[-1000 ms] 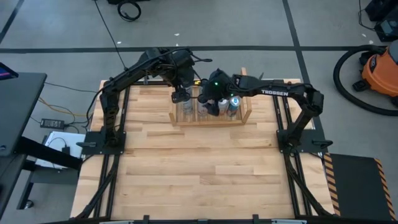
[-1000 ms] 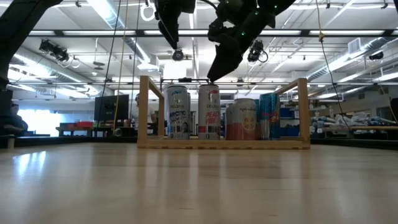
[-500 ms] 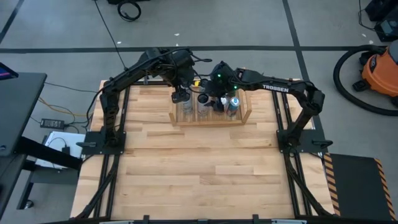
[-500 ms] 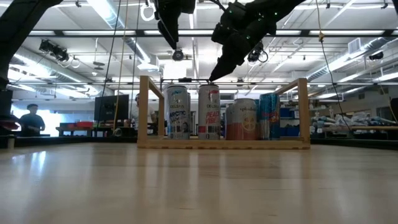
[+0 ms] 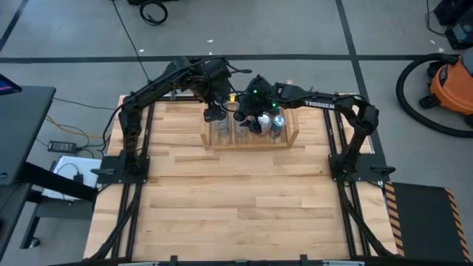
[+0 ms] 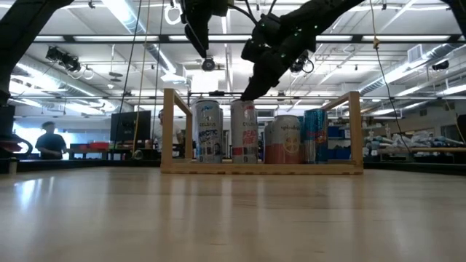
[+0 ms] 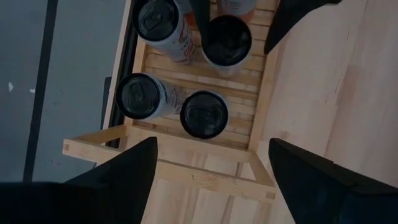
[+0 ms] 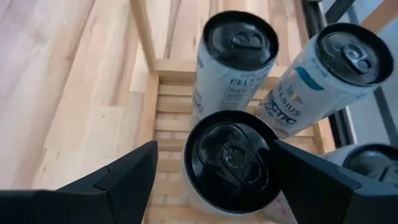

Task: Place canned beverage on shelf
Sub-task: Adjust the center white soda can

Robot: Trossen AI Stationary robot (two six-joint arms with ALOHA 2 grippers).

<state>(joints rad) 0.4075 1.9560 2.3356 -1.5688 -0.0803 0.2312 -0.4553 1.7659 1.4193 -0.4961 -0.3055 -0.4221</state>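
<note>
The light wooden shelf stands at the table's far side and holds several upright cans on its slatted base. In the low view a white can, a pink-and-white can, a short orange can and a blue can stand in a row. My right gripper is open, with a finger on either side of the black top of the pink-and-white can, just above it. My left gripper is open and empty, well above the shelf's left end.
The shelf's two upright side boards rise beside the cans. The two arms are close together over the shelf. The bare wooden tabletop stretches from the shelf to the near edge. A person stands in the room behind.
My right arm's wrist has shifted a little toward the table's far edge and then toward its left, while its fingertips have stayed just above the pink-and-white can. The cans have kept their places.
</note>
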